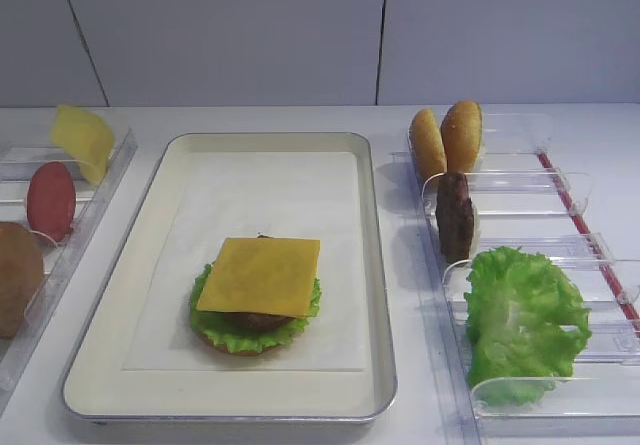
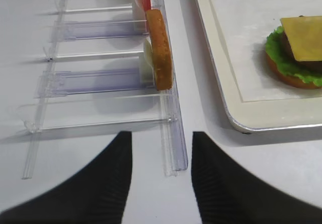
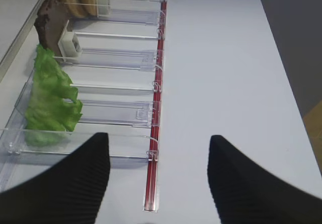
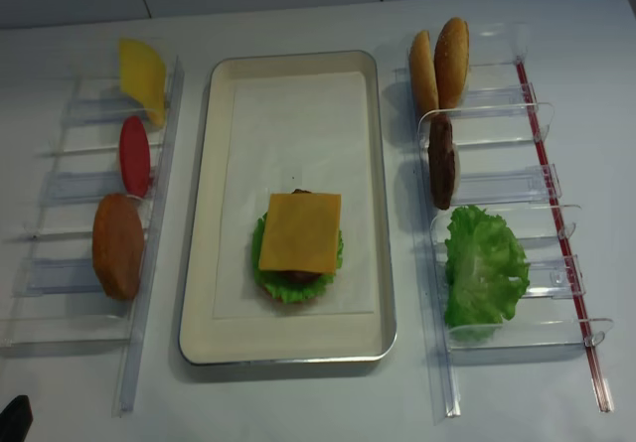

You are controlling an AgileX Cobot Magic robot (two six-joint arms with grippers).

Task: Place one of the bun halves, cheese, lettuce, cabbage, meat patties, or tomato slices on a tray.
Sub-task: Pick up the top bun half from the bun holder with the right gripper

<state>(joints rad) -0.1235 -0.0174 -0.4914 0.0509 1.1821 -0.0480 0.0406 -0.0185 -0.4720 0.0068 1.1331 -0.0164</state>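
The cream tray (image 1: 375, 265) holds a stack topped by a cheese slice (image 1: 260, 275) over a patty, lettuce and a bun base. In the right rack stand two bun halves (image 1: 448, 137), a meat patty (image 1: 456, 215) and lettuce (image 1: 520, 320). The left rack carries cheese (image 1: 83, 140) and a tomato slice (image 1: 50, 200). Cabbage is out of view. My right gripper (image 3: 158, 137) is open and empty in front of the near end of the right rack, short of the lettuce (image 3: 50, 98). My left gripper (image 2: 162, 136) is open and empty at the near end of the left rack.
A large, orange-brown breaded patty stands in the left rack (image 4: 149, 263), closest to my left gripper. The right rack (image 4: 556, 214) has a red strip along its outer edge. Bare table lies right of it. Only the tip of my left gripper shows in the high views.
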